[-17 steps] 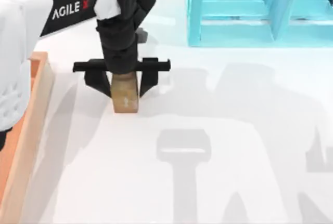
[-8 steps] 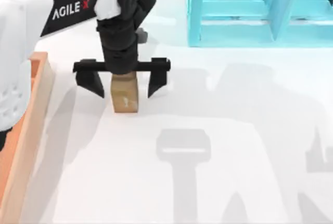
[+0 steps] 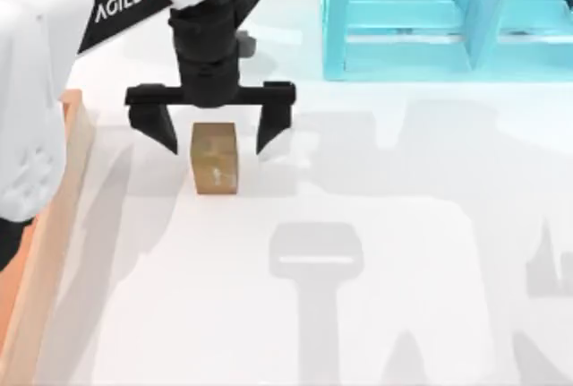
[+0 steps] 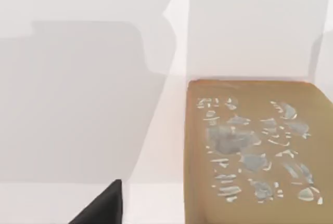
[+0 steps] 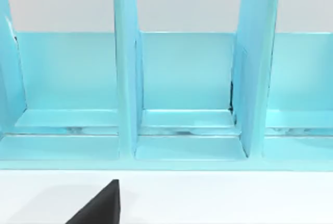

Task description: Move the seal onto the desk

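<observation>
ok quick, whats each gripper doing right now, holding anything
Left gripper: open, holding nothing, fingers apart on either side of the seal, which sits on the desk.
Right gripper: holding nothing.

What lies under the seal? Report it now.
The seal rests on the white desk, right of the orange-brown tray. The open left gripper hangs above its far end, fingers apart on either side. The patch of desk beneath the seal is covered.
</observation>
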`<move>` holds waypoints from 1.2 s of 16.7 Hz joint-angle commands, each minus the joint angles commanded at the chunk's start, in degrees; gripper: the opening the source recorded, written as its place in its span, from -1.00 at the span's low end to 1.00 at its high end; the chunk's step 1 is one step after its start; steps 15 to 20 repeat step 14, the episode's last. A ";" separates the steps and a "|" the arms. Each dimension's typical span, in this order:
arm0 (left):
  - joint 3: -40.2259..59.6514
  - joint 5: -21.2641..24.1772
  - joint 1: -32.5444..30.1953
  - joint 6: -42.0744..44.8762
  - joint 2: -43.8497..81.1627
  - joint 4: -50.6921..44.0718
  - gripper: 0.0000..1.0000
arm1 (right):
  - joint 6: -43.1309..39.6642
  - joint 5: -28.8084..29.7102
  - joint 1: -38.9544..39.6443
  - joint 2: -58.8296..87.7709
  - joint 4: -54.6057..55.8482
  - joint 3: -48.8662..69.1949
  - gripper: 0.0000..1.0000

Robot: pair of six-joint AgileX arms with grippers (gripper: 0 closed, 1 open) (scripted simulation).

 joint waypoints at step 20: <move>42.37 0.10 -0.23 0.25 6.53 -33.85 1.00 | 0.00 0.00 0.00 0.00 0.00 0.00 1.00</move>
